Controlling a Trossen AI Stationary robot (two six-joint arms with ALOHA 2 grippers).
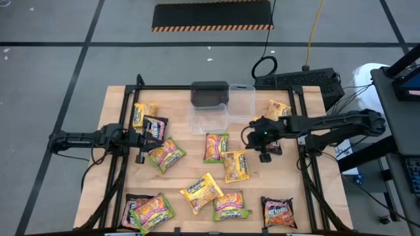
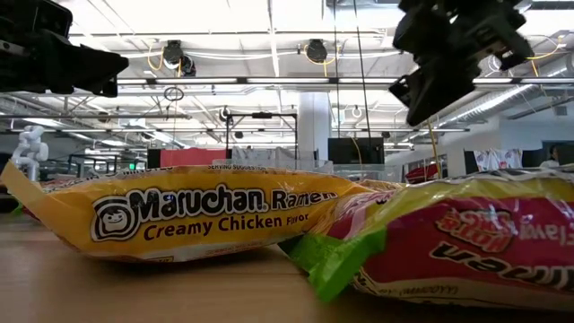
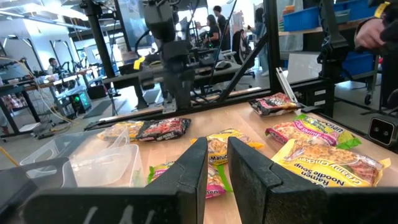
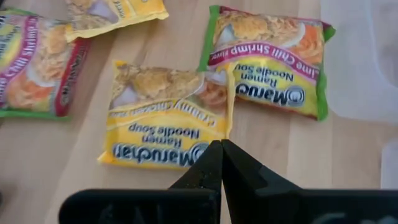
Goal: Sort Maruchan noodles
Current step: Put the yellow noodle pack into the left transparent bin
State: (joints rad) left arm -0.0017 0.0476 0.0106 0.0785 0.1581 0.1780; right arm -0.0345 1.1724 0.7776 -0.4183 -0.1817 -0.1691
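High view first: we see the Maruchan noodles (image 1: pixel 197 177) scattered flat across most of the wooden table (image 1: pixel 118 183), with a cluster at the near edge, several in the middle and a few toward the far left and far right. Two clear tubs (image 1: pixel 216 111) and a dark grey box (image 1: pixel 209 93) stand at the far middle.

Our right claw (image 4: pixel 221 149) hangs with its fingers pressed together and holding nothing, right above a yellow Creamy Chicken packet (image 4: pixel 165 118) in the middle of the table; a green-edged Lime Chili Shrimp packet (image 4: pixel 273 59) lies just beside it, and their edges seem to touch. Our left claw (image 3: pixel 217 162) waits at the left side, fingers a narrow gap apart and empty, near a dark packet (image 1: pixel 155 127).

We judge these packets light and crinkly, with slick film that could slip from the fingers. The noodle block inside is probably brittle, so a hard squeeze across the middle may crack it. We would open the right claw and pinch the yellow packet across a free edge, clear of its green-edged neighbour.
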